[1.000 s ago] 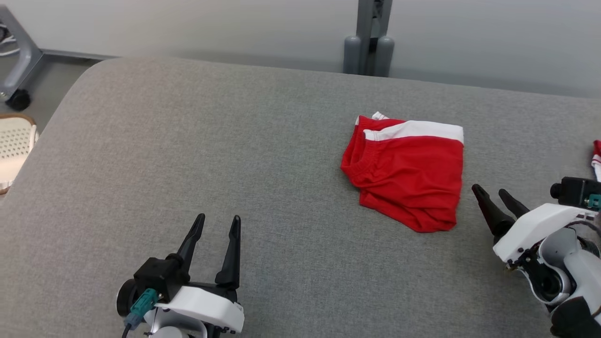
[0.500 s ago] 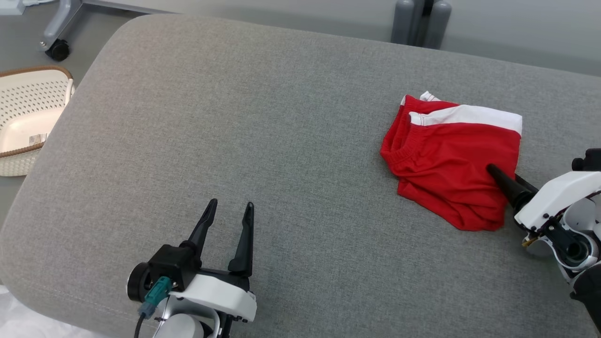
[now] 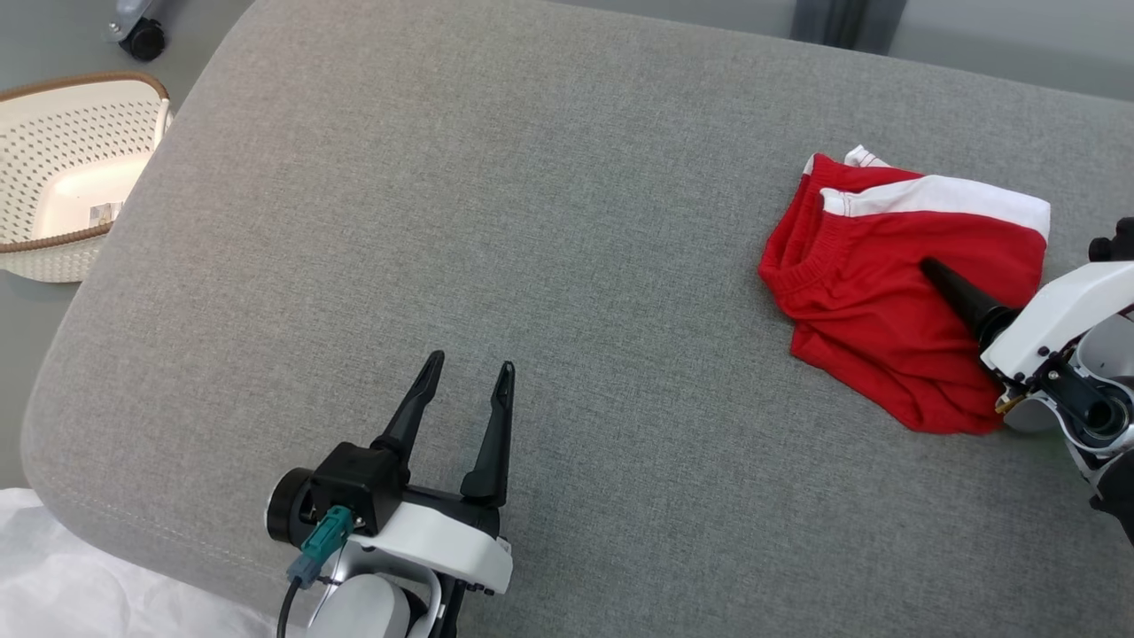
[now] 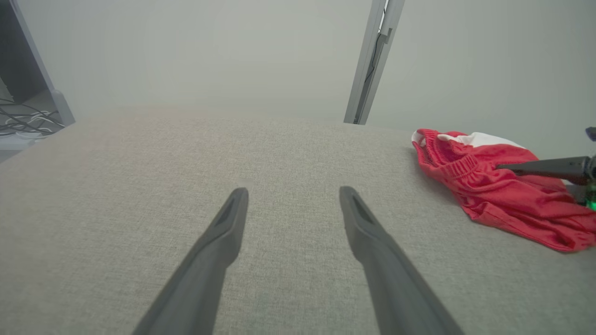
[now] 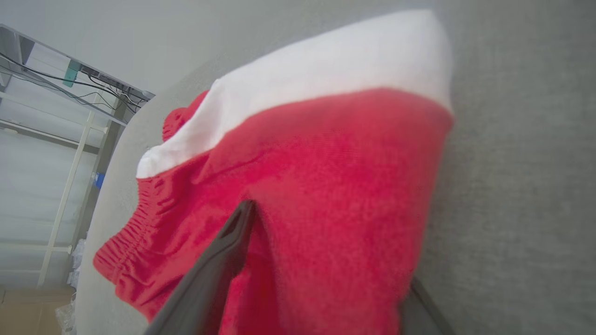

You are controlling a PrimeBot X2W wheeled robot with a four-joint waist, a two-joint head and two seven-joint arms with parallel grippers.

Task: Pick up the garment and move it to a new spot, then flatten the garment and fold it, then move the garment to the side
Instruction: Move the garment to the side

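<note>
Garment (image 3: 886, 346), red with a white band, is lying folded on the right side of the grey padded surface (image 3: 443, 221). Right gripper (image 3: 957, 292) is reaching in with jaws spread wide, one dark finger lying across the red cloth, the other sitting low at the garment's edge, nothing clamped. Left gripper (image 3: 471, 361) is hovering over bare padding, well apart from the garment, jaws gaping too.

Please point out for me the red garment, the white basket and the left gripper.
red garment (image 3: 877, 332): head view, middle of the red fabric.
white basket (image 3: 44, 151): head view, perforated inner wall.
left gripper (image 3: 471, 360): head view, midway between its two fingertips.
</note>
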